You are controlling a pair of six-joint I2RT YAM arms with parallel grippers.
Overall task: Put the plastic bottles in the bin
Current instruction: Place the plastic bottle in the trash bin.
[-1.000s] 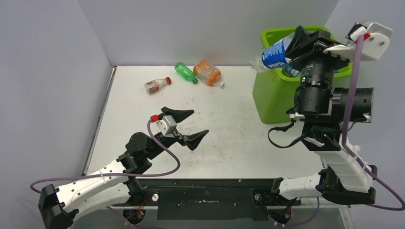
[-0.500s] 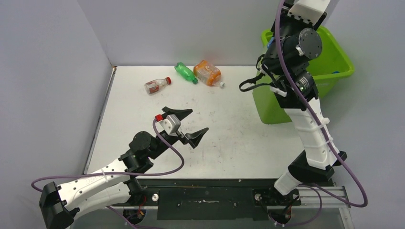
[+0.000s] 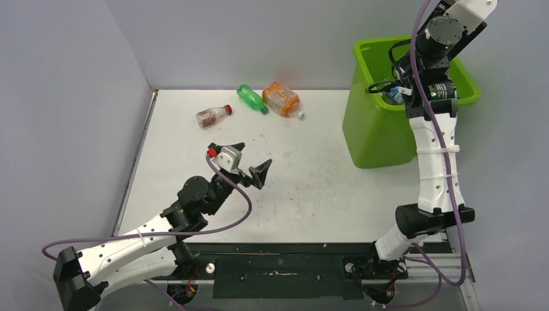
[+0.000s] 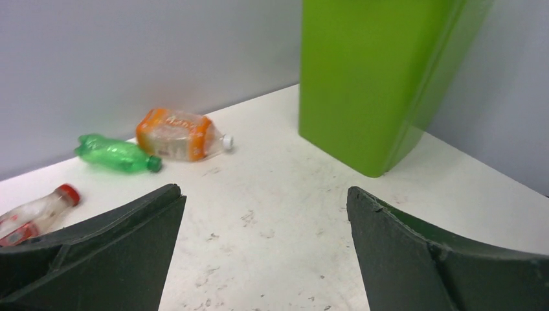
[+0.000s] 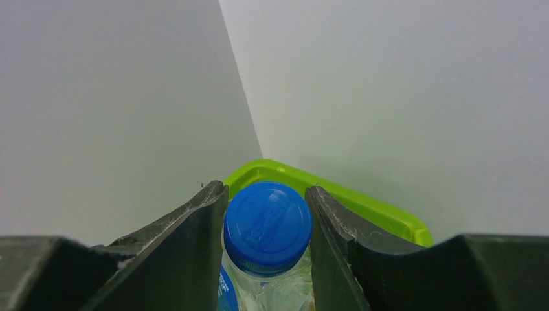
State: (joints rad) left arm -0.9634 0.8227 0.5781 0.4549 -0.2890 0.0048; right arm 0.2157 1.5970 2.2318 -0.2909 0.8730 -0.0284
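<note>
The bin [image 3: 377, 133] stands at the far right corner of the table [image 3: 311, 188]. The right arm reaches up over it. The right gripper [image 5: 265, 189] is clenched on a blue-capped bottle [image 5: 267, 227], one finger on each side of the neck just below the cap, and holds it above the bin's open top. Three more bottles lie on their sides near the far edge of the table, left of the bin and well apart from it. The orange bottle [image 3: 281, 98] and green bottle [image 3: 251, 98] lie just beside each other, and the red-capped bottle [image 3: 212, 116] lies further left. The left gripper [image 3: 252, 155] is released, jaws spread wide and holding nothing. It hangs above the middle of the table and faces the far edge.
</note>
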